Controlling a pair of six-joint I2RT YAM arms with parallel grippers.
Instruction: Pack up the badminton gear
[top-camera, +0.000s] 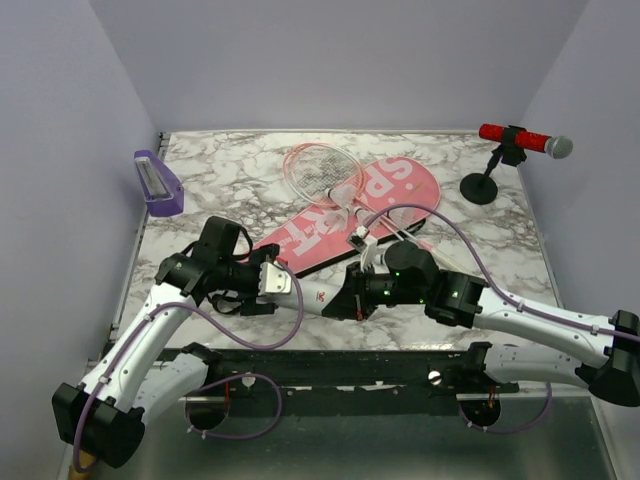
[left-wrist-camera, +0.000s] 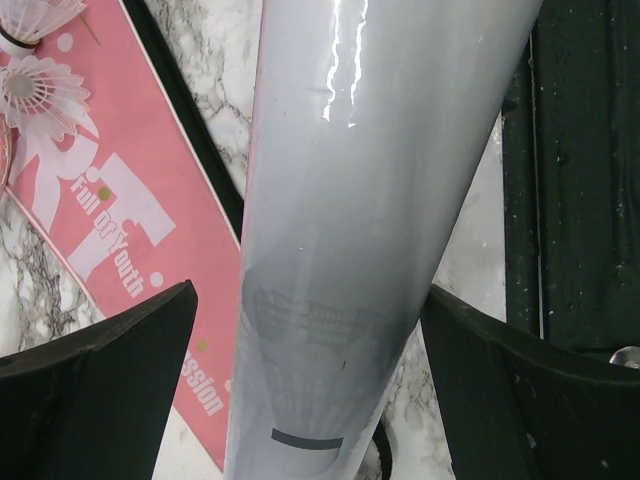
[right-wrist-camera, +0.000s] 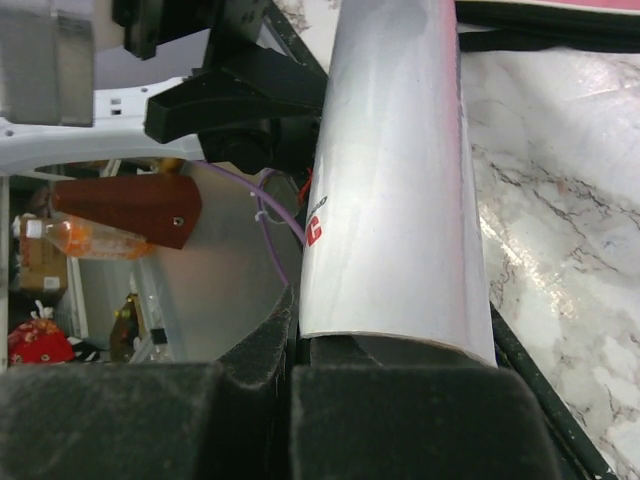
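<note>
Leftmost, the left gripper (left-wrist-camera: 308, 292) gapes fully open, its fingers (left-wrist-camera: 120, 370) on either side of the white tube (left-wrist-camera: 380, 150) without touching it. The tube slants near the table's (top-camera: 480, 260) front edge. The right gripper (right-wrist-camera: 292, 370), fingers squeezed nearly together, pinches the tube's end rim. Behind lies the pink bag (top-camera: 390, 195), with the racket (top-camera: 315, 170) partly across it.

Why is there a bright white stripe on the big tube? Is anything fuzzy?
Left wrist view: light glaring off the glossy white tube. Right wrist view: only soft sheen there, and the clutter past the table edge is fuzzy. Top view: sharp and evenly lit.
</note>
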